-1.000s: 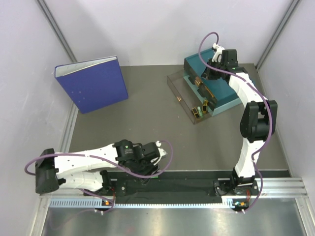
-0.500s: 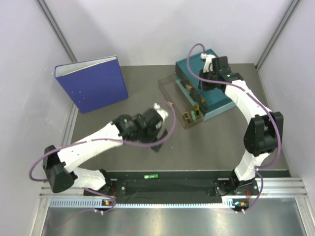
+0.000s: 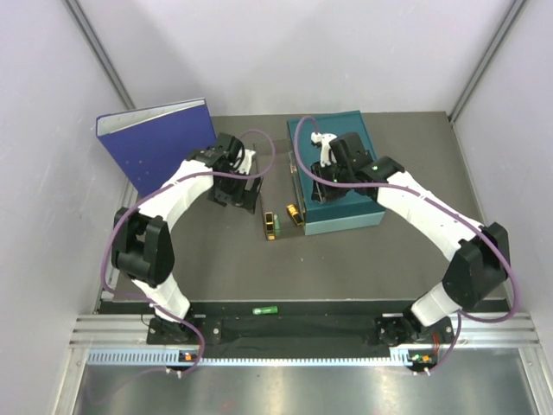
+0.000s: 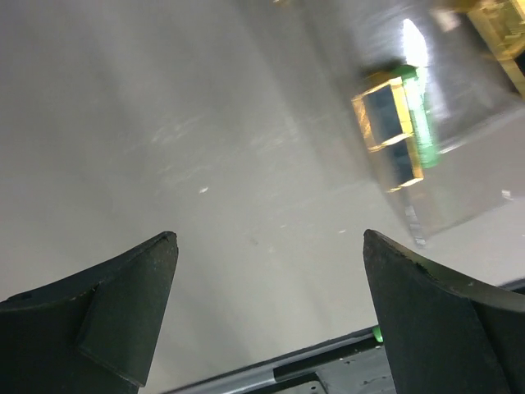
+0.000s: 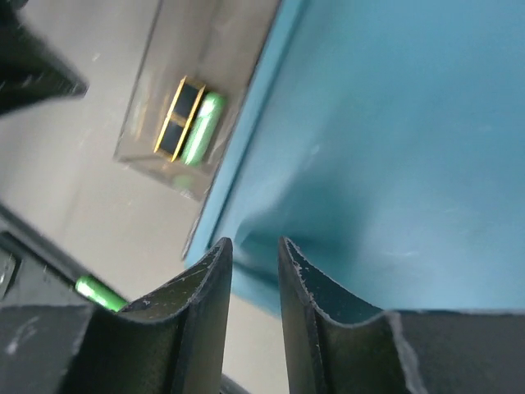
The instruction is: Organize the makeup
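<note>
Beside the binder (image 3: 160,149), the left gripper (image 3: 239,197) (jaws wide) faces the table (image 3: 363,259).

Table (image 3: 363,259) bears blue binder (image 3: 160,156), teal box (image 3: 341,128), perhaps clear tray (image 5: 205,49).

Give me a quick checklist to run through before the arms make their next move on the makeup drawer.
1. The left gripper empty, jaws wide: ok.
2. The right gripper empty, jaws narrowly apart over the teal box: ok.
3. The gold-and-black case and green capsule inside the clear drawer: ok.
4. Drawer pulled out of the box: ok.
5. Drawer's full contents: cannot tell, partly hidden by the left arm.
</note>
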Robot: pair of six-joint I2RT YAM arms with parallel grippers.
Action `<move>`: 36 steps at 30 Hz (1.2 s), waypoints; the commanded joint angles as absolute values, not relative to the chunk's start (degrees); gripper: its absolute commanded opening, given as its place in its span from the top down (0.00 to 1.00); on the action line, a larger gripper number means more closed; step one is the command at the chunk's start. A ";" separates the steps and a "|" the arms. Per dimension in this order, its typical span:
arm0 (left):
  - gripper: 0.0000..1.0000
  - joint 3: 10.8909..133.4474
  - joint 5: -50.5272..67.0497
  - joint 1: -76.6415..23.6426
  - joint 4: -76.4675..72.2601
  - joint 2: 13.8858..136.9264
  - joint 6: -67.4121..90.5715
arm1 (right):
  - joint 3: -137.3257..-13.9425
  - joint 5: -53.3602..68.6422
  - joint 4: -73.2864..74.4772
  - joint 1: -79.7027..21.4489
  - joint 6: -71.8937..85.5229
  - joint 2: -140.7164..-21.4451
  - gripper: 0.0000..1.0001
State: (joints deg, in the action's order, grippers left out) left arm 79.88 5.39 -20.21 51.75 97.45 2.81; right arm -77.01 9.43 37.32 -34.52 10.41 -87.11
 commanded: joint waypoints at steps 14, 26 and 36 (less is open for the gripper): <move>0.01 85.07 10.72 -18.64 47.28 95.80 1.23 | -100.17 10.72 40.85 -40.33 10.37 -101.05 1.00; 0.01 90.09 9.67 -13.01 52.02 99.84 2.46 | -115.40 0.36 55.89 -42.01 10.63 -118.30 1.00; 0.01 91.67 9.93 -13.01 51.85 101.69 2.11 | -114.62 -10.01 60.20 -37.63 9.67 -119.27 1.00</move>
